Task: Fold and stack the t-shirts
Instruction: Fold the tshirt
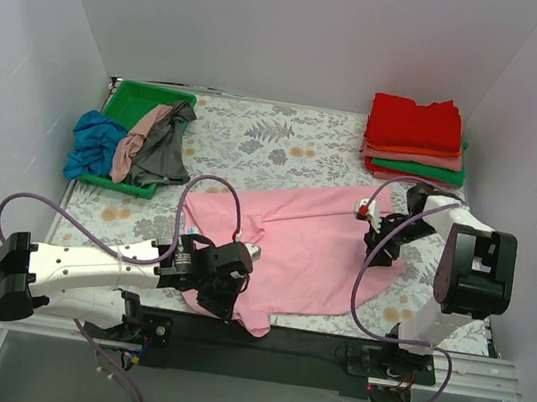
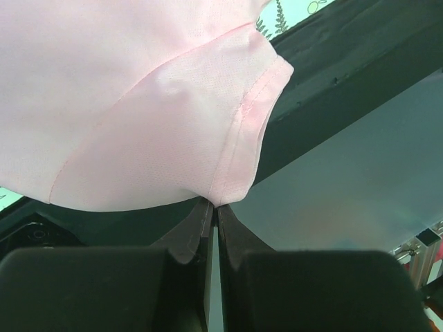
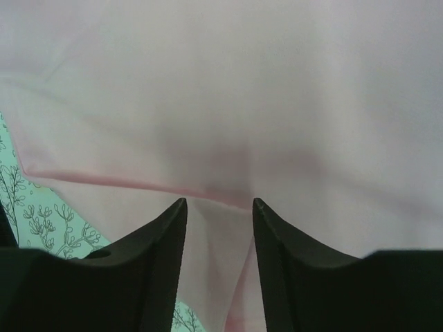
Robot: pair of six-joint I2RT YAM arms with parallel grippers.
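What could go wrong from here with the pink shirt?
1. The left gripper pinches only the sleeve hem of the pink t-shirt; so thin a hold may slip.
2. The right gripper stands open over the cloth, so a pull from the left alone could drag and bunch the shirt.
3. The sleeve is by the black near edge; released there, it may hang off.

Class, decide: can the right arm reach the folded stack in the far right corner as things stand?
Probably yes: the folded stack sits just beyond the right gripper, nothing standing between them.
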